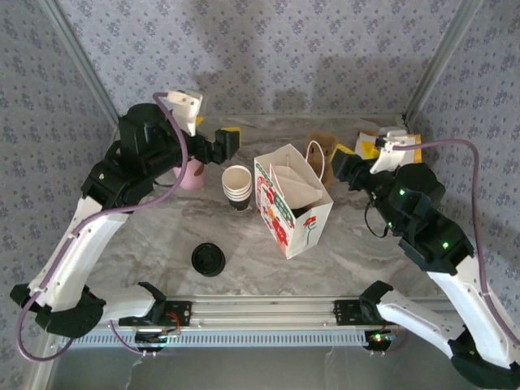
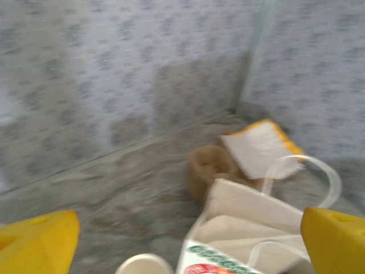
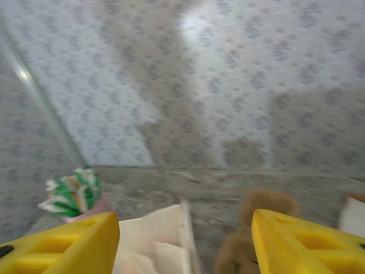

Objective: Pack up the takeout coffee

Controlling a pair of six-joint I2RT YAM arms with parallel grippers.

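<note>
- Paper-walled and light, the coffee will crush and tip easily; grip it gently around the body just below the lid, and keep it upright.
- Your left end effector is spread wide and empty; your right end effector is parted, also empty.
- You cannot place the coffee for sure: a dark patch deep in the bag, between both end effectors, may be its lid.
- A black disc lies on the table, well nearer you than the left end effector; whether a cup stands under it is hidden.
</note>
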